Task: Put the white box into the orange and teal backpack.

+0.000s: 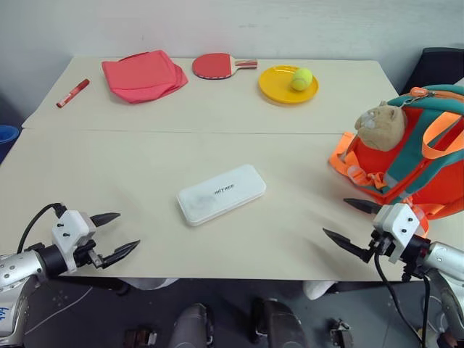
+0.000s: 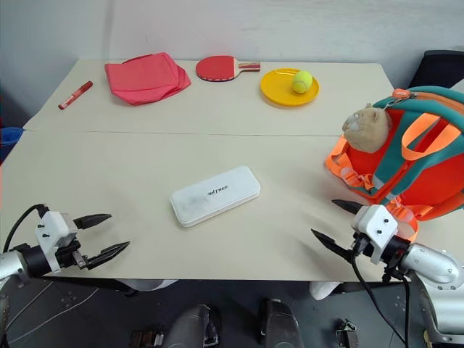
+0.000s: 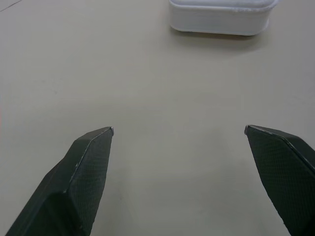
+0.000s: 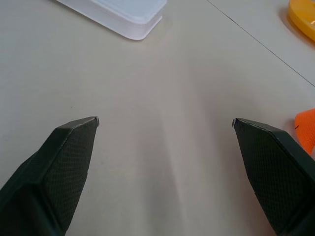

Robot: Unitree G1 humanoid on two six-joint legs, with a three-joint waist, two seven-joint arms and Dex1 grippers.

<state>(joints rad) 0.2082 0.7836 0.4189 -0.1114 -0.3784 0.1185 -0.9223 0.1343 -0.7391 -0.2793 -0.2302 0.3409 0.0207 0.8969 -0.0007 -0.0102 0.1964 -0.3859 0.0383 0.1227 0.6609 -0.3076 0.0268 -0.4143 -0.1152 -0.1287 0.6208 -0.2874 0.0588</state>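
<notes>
The white box (image 1: 221,193) lies flat on the beige table, lid up with small dark lettering, about midway between my two arms. The orange and teal backpack (image 1: 417,156) stands at the table's right edge, a tan plush charm (image 1: 380,125) hanging on its front. My left gripper (image 1: 119,233) hovers open over the near left of the table, well short of the box. My right gripper (image 1: 344,220) is open too, just in front of the backpack's lower strap. In the left wrist view the box's end (image 3: 220,14) lies ahead of the spread fingers.
Along the far side lie a red marker (image 1: 72,93), a folded pink-red cloth pouch (image 1: 143,75), a red table-tennis paddle (image 1: 217,65) and a yellow plate (image 1: 279,88) holding a tennis ball (image 1: 301,78). A seam runs across the table (image 1: 109,167).
</notes>
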